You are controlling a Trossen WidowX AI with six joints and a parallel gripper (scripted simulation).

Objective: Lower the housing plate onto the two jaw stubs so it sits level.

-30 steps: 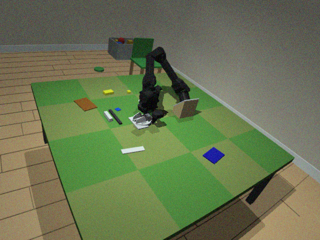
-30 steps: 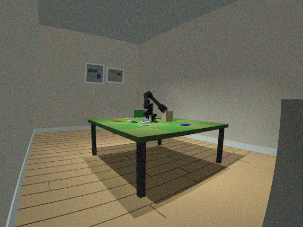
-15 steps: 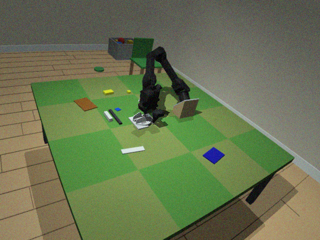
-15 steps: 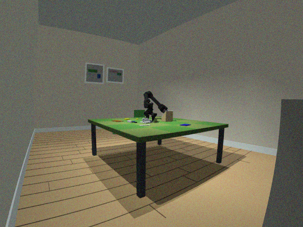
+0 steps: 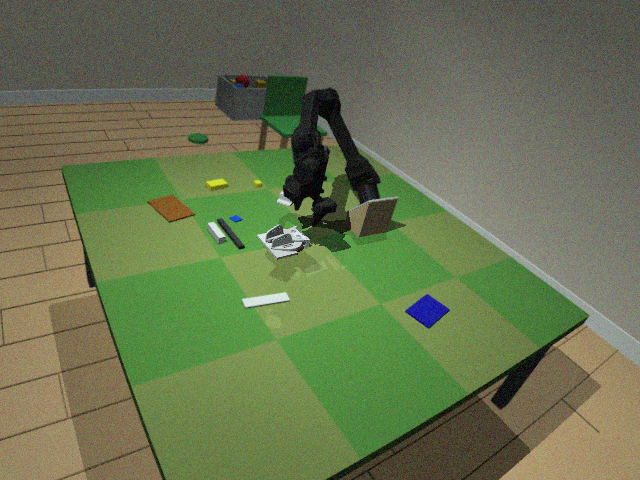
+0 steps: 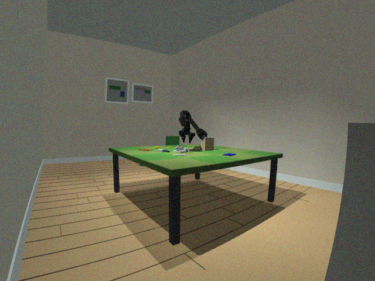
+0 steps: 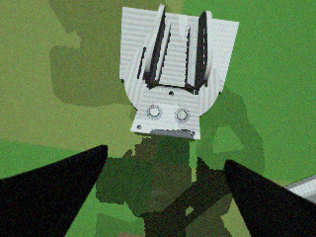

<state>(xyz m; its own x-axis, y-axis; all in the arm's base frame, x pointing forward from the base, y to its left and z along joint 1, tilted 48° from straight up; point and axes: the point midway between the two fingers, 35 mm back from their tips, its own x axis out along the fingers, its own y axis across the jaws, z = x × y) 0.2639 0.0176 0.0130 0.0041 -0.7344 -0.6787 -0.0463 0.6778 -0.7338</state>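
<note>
The white base plate [image 5: 286, 254] [image 7: 226, 39] lies on the table. Two upright jaws, the left one [image 7: 157, 46] and the right one [image 7: 202, 54], stand side by side on it. At their near end, a white plate with rounded sides [image 5: 296, 230] [image 7: 168, 120], apparently the housing plate, looks flat and level. Two round pin ends [image 7: 154, 112] [image 7: 182, 115] show in its rings. Whether it is fully seated cannot be told. My gripper [image 5: 306, 214] [image 6: 186, 142] [image 7: 166, 157] is open and empty. It hangs above the table, clear of the assembly, on the side of the pins.
A tan block [image 5: 374, 218] [image 6: 209, 143] stands beside the arm. A white piece [image 5: 284, 198] lies behind the gripper. A black bar [image 5: 230, 233], a white block [image 5: 216, 233] and a small blue tile [image 5: 235, 218] lie left of the assembly. A white strip [image 5: 265, 300] lies in front.
</note>
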